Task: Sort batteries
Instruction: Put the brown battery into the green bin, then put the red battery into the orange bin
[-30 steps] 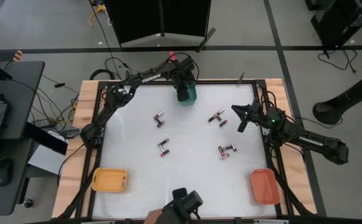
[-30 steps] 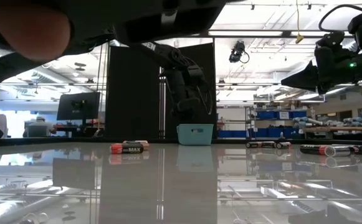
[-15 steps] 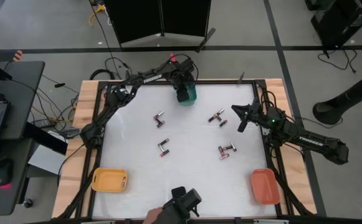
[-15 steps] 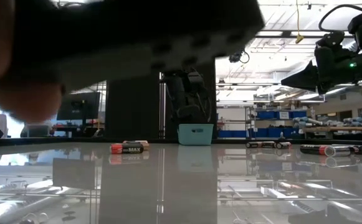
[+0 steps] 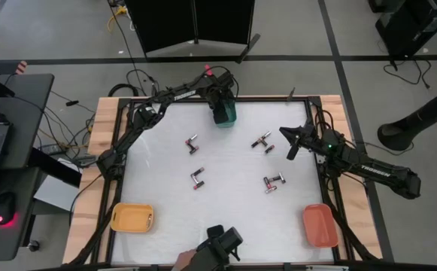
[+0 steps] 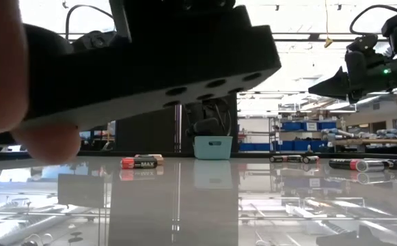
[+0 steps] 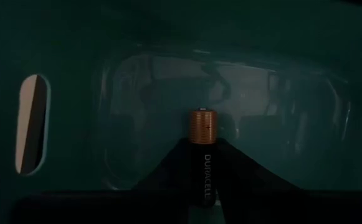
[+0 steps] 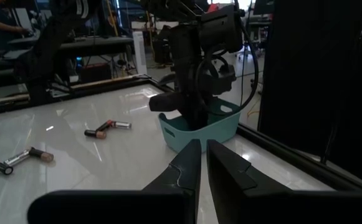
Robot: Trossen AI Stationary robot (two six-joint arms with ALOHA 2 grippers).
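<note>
Left tool (image 5: 223,105) is lowered into the teal bin (image 5: 226,115) at the far edge of the worktop (image 5: 233,203), fingers pinching one copper-topped black battery (image 7: 204,155); in the left wrist view the cell stands end-up between the dark fingers, with the bin's inner wall and a slot-shaped handle hole behind it. Right tool (image 5: 287,143) hangs above the right side of the worktop, fingers pressed nearly together with only a thin gap and holding nothing; its wrist view looks across at the teal bin and the left arm standing in it. Loose batteries lie in groups on the white surface: one group (image 5: 192,143) left of centre, one group (image 5: 196,179) nearer the front, one group (image 5: 262,142) just beside the right tool, and a group (image 5: 274,182) right of centre. Yellow tray (image 5: 132,217) sits at the front-left corner with a small cell at its right end; orange tray (image 5: 320,225) sits at the front-right corner. At the front edge a person's hand (image 5: 185,262) holds a dark block (image 5: 222,245), which fills much of the low view close to the lens.
</note>
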